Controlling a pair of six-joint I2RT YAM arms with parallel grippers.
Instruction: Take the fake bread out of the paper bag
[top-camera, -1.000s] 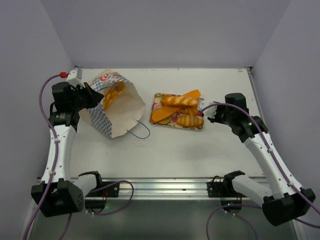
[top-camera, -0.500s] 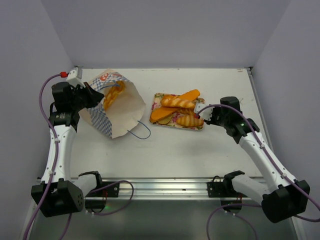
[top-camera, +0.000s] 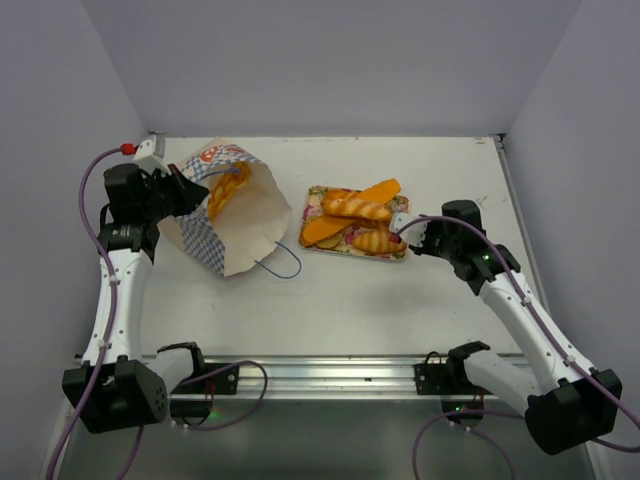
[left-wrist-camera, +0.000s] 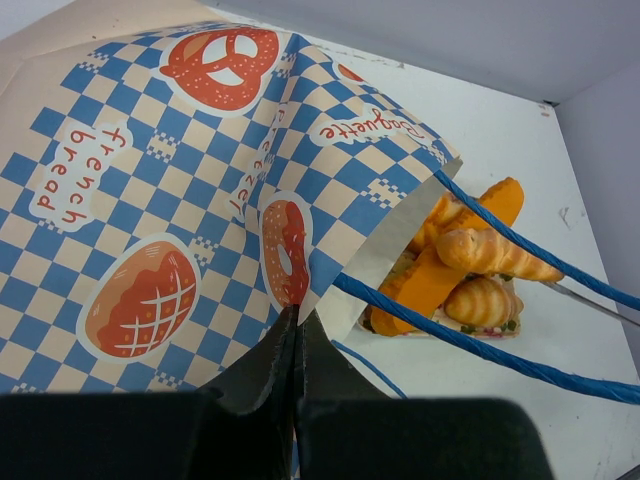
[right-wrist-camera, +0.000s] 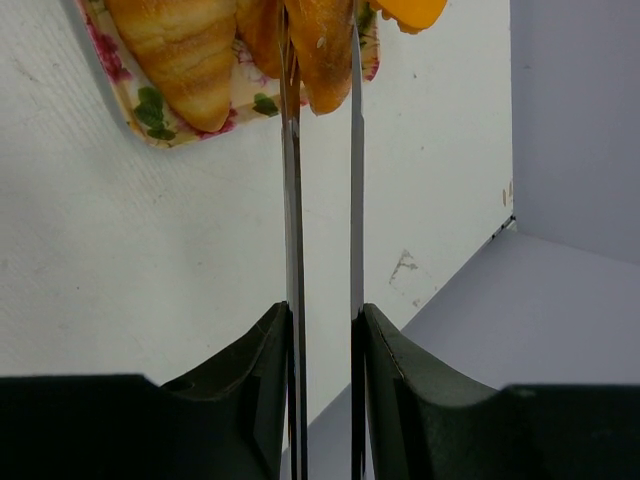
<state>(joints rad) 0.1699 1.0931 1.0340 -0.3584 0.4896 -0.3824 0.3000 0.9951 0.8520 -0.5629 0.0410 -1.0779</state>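
Two clamped grips, we observe: the left gripper (left-wrist-camera: 295, 322) pinches the paper bag (left-wrist-camera: 150, 200) by its checkered wall. The right gripper (top-camera: 404, 236) has its jaws squeezing a fake bread (right-wrist-camera: 322, 55) at the tray (right-wrist-camera: 135, 125).

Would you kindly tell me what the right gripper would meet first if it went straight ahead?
Most likely the golden toy loaf on the floral tray: it sits right at the right gripper's tips, seemingly between them, though contact is unclear.

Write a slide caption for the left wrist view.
Left gripper pinching the paper bag, with bread beyond its mouth.
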